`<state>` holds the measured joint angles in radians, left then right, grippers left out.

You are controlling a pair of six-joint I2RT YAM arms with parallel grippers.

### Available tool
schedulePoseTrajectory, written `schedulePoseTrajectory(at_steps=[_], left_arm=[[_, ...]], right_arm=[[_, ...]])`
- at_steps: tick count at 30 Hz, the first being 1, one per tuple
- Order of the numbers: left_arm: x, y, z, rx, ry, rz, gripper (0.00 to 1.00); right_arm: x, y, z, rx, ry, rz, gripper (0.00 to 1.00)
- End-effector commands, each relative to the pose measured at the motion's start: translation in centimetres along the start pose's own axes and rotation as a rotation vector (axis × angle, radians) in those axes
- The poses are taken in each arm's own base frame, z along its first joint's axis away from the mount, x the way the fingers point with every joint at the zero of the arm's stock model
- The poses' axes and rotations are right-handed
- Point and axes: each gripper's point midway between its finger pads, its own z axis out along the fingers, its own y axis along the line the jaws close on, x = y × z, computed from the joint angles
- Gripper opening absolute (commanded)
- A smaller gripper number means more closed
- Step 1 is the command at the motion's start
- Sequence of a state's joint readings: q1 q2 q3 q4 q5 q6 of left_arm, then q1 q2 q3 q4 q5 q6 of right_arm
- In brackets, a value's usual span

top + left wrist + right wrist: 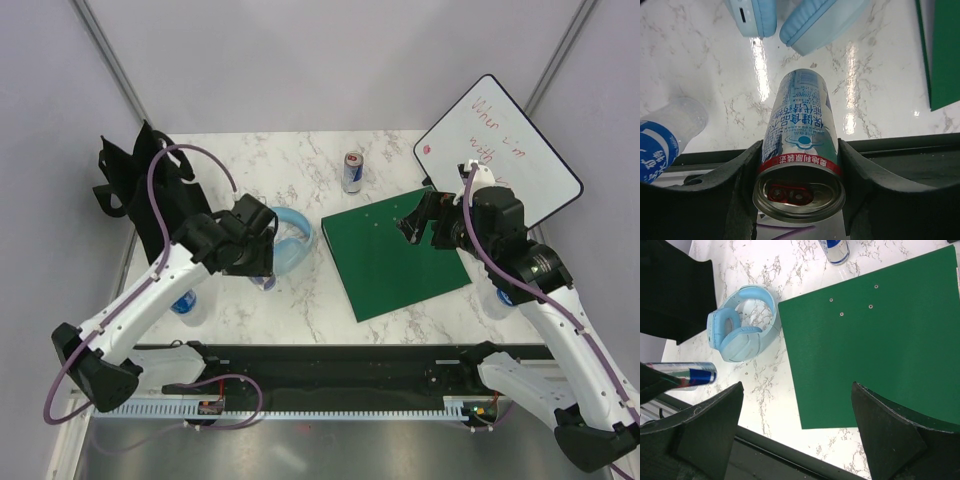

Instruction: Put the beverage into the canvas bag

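Observation:
My left gripper (pixel 258 262) is shut on a slim silver-and-blue beverage can (pixel 801 145) with a red band and red pull tab. It holds the can tilted, above the marble, just in front of the blue headphones. The can also shows at the left edge of the right wrist view (pixel 687 375). The black canvas bag (pixel 140 185) lies slumped at the table's far left corner, well left of the can. My right gripper (pixel 413 226) is open and empty above the green board (pixel 395 255); its jaws stand wide apart (pixel 797 405).
Light blue headphones (pixel 290 240) lie at mid-table. A second can (pixel 352 172) stands upright at the back. A clear water bottle with a blue label (pixel 187 303) lies near the front left. A whiteboard (pixel 497 150) leans at the back right.

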<state>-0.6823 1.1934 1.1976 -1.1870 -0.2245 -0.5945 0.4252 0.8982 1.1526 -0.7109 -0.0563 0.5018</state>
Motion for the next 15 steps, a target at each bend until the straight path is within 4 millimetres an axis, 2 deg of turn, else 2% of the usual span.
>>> schedulePoseTrajectory(at_steps=[1, 3, 4, 6, 7, 9, 10, 12, 13, 14, 15], left_arm=[[-5.7, 0.3, -5.0, -0.003, -0.215, 0.014, 0.02], [-7.8, 0.4, -5.7, -0.038, -0.274, 0.011, 0.02], [-9.3, 0.1, -6.8, -0.031, -0.325, -0.006, 0.02], [-11.3, 0.4, -7.2, -0.078, -0.382, 0.004, 0.02], [-12.8, 0.3, -8.2, -0.084, -0.433, -0.007, 0.02], [-15.0, 1.4, -8.8, -0.183, -0.49, 0.001, 0.02], [-16.8, 1.8, -10.3, -0.191, -0.549, -0.029, 0.02], [-19.3, 3.1, -11.0, -0.234, -0.593, -0.049, 0.02], [-20.7, 3.5, -12.0, -0.227, -0.631, -0.07, 0.02], [-21.9, 3.5, -12.4, -0.207, -0.651, -0.067, 0.02], [-23.1, 4.7, -11.8, -0.238, -0.643, -0.093, 0.02]], right_arm=[[-0.9, 0.6, 0.0, -0.02, -0.032, 0.013, 0.96], [-1.0, 0.7, 0.0, -0.023, -0.034, 0.021, 0.96], [-1.1, 0.8, -0.1, -0.027, -0.035, 0.023, 0.96], [-1.1, 0.9, -0.1, -0.033, -0.039, 0.033, 0.96], [-1.1, 1.1, -0.2, -0.042, -0.042, 0.034, 0.96], [-1.2, 1.2, -0.2, -0.047, -0.047, 0.032, 0.96], [-1.3, 1.2, -0.2, -0.047, -0.048, 0.03, 0.96], [-1.5, 1.2, -0.3, -0.048, -0.055, 0.027, 0.96], [-1.5, 1.2, -0.2, -0.049, -0.054, 0.025, 0.96], [-1.5, 1.3, -0.1, -0.053, -0.055, 0.026, 0.96], [-1.5, 1.4, -0.1, -0.056, -0.054, 0.026, 0.96]])
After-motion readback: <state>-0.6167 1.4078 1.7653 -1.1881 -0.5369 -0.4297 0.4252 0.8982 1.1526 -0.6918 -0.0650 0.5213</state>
